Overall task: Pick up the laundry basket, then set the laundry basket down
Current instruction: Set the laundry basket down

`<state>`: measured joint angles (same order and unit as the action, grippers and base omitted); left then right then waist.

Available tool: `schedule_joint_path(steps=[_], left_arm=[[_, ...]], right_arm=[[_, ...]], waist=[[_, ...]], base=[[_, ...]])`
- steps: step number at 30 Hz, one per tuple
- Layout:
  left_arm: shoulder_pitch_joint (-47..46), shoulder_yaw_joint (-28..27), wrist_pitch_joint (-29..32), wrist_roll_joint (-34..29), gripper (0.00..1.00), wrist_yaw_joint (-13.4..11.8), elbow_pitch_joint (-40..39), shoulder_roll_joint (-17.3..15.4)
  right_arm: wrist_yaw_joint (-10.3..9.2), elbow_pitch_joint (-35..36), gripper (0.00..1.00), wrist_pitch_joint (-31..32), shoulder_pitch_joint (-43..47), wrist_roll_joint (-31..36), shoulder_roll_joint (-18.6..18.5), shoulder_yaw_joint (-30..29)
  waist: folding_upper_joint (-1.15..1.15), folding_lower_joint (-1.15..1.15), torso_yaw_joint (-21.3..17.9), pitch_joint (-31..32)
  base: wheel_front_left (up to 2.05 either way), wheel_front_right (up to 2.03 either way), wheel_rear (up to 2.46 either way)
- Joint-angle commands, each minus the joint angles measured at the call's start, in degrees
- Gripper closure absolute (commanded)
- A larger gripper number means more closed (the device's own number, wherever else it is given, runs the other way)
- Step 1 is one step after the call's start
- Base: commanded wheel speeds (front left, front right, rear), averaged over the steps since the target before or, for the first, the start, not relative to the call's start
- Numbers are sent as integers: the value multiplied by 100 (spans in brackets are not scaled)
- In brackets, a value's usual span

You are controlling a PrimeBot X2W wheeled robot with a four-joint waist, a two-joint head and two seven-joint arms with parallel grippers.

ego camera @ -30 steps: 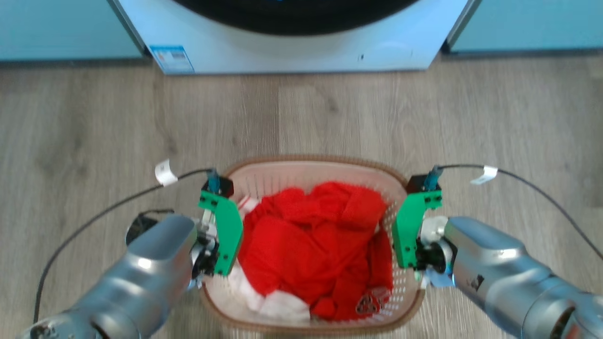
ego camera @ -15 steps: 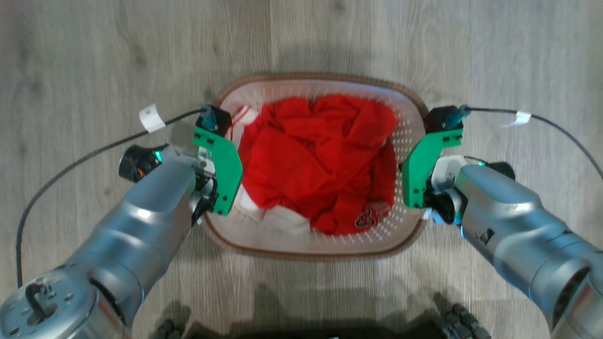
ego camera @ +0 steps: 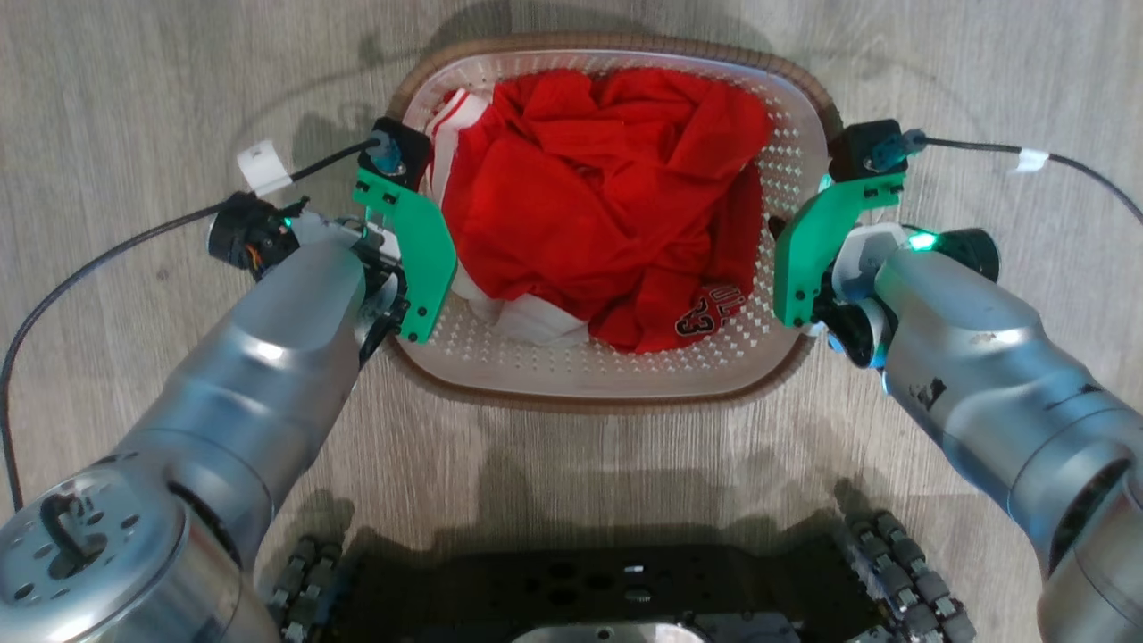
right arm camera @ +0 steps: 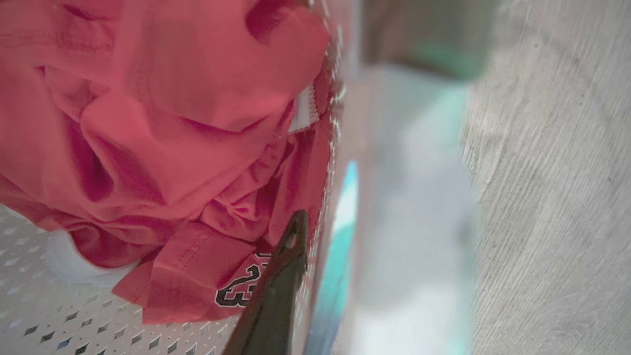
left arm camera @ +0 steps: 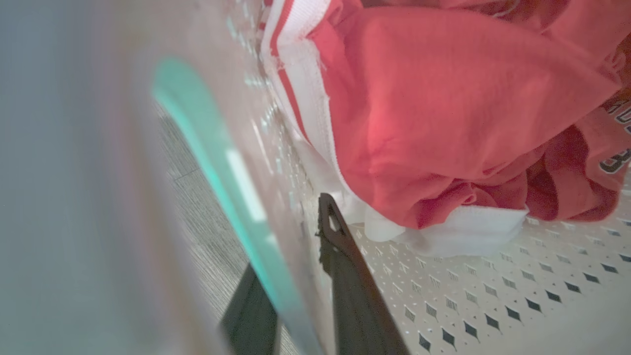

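Now viewed from a head camera tilted downward since a second ago: washer lost off the top, wheeled base [ego camera: 625,598] gained below. Unchanged between both arms: laundry basket [ego camera: 607,382], red clothes [ego camera: 607,179] inside, apparently clear of wood floor [ego camera: 134,89]. Left gripper [left arm camera: 296,281] clamped astride left wall. Right gripper [right arm camera: 305,276] likewise closed on right wall, outer finger hidden. Probably mid-carry, set-down pending.

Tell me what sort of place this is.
Probably a home, perhaps a laundry area, though that is a guess. It has a wood-look plank floor, and a perforated basket with a brown rim holds a crumpled red jersey with white trim.
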<state>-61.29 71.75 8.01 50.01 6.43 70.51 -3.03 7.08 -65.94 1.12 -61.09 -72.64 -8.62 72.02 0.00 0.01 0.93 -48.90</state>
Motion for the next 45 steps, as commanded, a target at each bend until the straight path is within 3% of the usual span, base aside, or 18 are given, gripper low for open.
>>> schedule_joint_path(steps=[1,24,34,35,36,37,38,45], left_arm=[[119,161,-7,-249,100,106,-9,10],[-27,161,144,-183,100,-20,-254,14],[-34,161,179,-123,100,-114,-300,15],[-44,161,158,-126,80,-168,-298,15],[-57,161,116,-128,55,-234,-293,15],[-68,161,74,-131,26,-283,-295,15],[-78,158,29,-134,0,-327,-300,15],[-121,139,-79,-93,0,-604,-281,15]], right_arm=[[41,-19,100,-206,-95,196,31,65],[41,-176,100,-820,-525,690,-32,115],[41,-227,100,-730,-548,692,-72,121],[41,-243,100,-723,-546,678,-74,121],[41,-279,81,-730,-551,656,-72,112],[41,-317,45,-764,-564,649,-64,108],[41,-352,0,-795,-573,647,-55,107],[41,-436,0,-731,-528,605,-8,110]], waist=[[0,-1,27,-142],[0,-1,145,-539],[0,-1,215,-601],[0,-1,221,-606],[0,-1,225,-612],[0,-1,229,-620],[0,-1,235,-626],[0,-1,275,-621]], base=[[0,0,0],[0,0,0],[0,0,0],[0,0,0],[0,0,0],[0,0,0],[0,0,0],[0,0,0]])
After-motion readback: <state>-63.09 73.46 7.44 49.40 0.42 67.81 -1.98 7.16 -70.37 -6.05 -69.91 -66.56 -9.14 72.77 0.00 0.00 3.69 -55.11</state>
